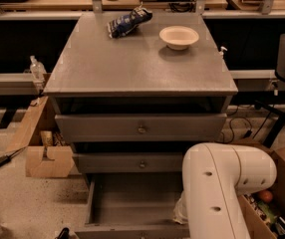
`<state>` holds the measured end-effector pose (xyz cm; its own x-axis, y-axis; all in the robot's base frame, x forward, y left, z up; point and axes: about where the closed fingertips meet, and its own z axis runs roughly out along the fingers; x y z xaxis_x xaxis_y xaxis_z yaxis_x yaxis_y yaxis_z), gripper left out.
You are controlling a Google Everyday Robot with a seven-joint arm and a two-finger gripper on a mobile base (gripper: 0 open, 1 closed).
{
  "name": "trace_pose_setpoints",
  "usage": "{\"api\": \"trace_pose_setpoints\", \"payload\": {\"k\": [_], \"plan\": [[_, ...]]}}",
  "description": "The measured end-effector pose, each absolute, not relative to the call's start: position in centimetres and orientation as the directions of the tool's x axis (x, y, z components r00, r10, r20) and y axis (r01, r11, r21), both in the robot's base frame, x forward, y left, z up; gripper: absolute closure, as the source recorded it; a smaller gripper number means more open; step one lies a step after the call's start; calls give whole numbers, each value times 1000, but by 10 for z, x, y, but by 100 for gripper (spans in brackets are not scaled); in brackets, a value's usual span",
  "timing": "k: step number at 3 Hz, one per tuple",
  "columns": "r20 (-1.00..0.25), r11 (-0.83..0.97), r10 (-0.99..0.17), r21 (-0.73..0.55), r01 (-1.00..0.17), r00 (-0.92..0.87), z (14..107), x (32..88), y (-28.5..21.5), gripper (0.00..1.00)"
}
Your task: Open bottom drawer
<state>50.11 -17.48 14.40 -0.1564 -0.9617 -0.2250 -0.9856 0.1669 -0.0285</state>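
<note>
The bulky white robot arm (222, 193) fills the near right corner and hides the end effector, which must sit low at the front of the slim grey bottom drawer (132, 200) (open or closed, I cannot tell). That drawer stands pulled well out beneath the shut mid-width grey drawer (127, 162). Opening looks all but done; next, a clean release and retreat. Farthest, a blue snack bag rests on the grey worktop (137, 66).

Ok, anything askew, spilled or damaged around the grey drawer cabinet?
Nothing stands out. The slim grey bottom drawer is pulled out squarely; the white bowl sits upright near the blue snack bag. The gripper is out of view, past the white robot arm.
</note>
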Motion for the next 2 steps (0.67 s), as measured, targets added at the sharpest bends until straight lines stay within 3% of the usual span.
{"api": "trace_pose_setpoints", "payload": {"k": [2], "plan": [[-229,191,-955,15,-981,-189,145,474,-175,100]]}}
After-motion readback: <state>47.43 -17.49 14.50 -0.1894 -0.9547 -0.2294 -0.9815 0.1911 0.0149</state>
